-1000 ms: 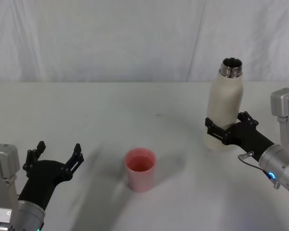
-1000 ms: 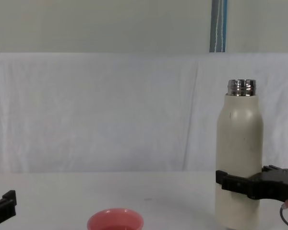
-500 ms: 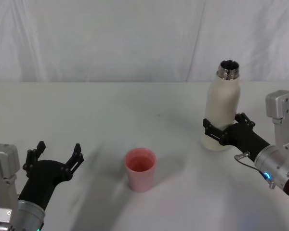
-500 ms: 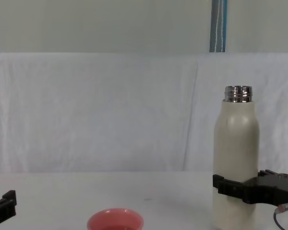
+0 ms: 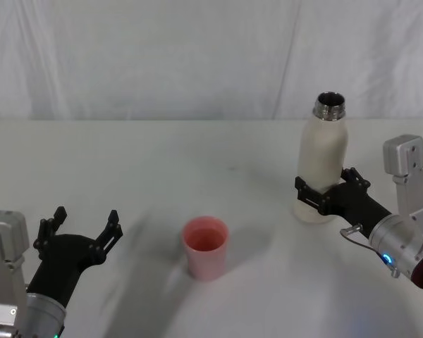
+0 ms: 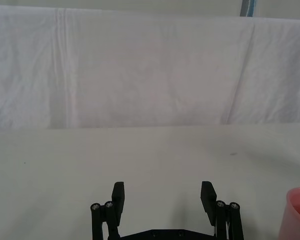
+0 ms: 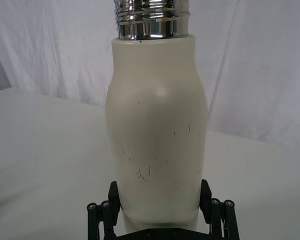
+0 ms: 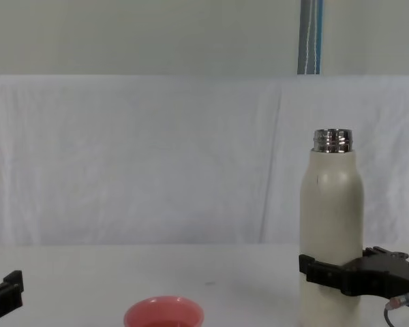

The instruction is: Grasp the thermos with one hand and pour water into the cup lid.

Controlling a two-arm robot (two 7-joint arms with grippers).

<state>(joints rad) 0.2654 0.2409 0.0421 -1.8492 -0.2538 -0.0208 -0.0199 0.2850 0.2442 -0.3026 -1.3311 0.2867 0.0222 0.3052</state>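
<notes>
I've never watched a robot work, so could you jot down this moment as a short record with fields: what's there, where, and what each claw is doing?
thermos: upright on the table's right side, cap off, steel neck open
right gripper: clamped around the thermos's lower body
cup lid: pink, upright, near the table's middle, left of the thermos, apart from it
left gripper: open, holding nothing, at the near left
table: white, white cloth hung behind
pouring: over

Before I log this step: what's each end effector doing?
Left end effector: open, empty.
Right end effector: closed on the thermos.

Upright cream thermos, pink cup lid
</notes>
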